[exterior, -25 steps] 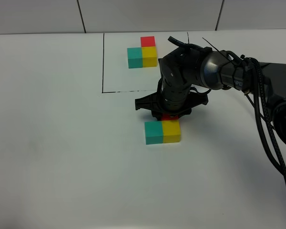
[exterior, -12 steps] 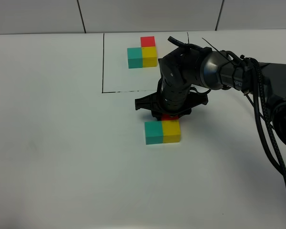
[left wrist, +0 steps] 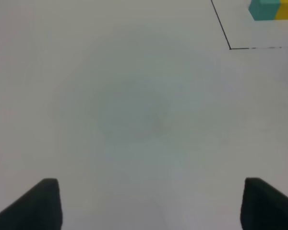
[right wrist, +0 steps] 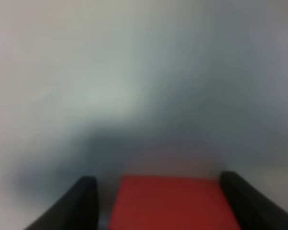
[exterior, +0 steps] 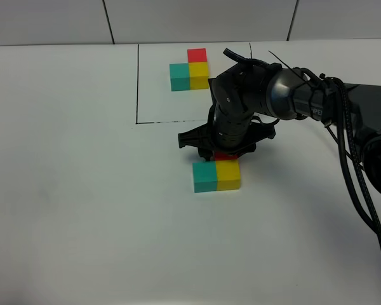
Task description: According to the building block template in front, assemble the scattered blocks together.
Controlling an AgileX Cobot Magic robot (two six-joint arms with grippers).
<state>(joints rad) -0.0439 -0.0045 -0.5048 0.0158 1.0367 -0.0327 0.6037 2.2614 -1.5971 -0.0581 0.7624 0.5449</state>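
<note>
White surface (exterior: 82,210): the right tool (exterior: 225,152) straddles the red block (right wrist: 175,203), fingers slightly parted; left tool (left wrist: 149,201) gapes open.

A plain white table (exterior: 82,210) is seen under even light, backed by a pale wall (exterior: 197,19) crossed by dark seams.
</note>
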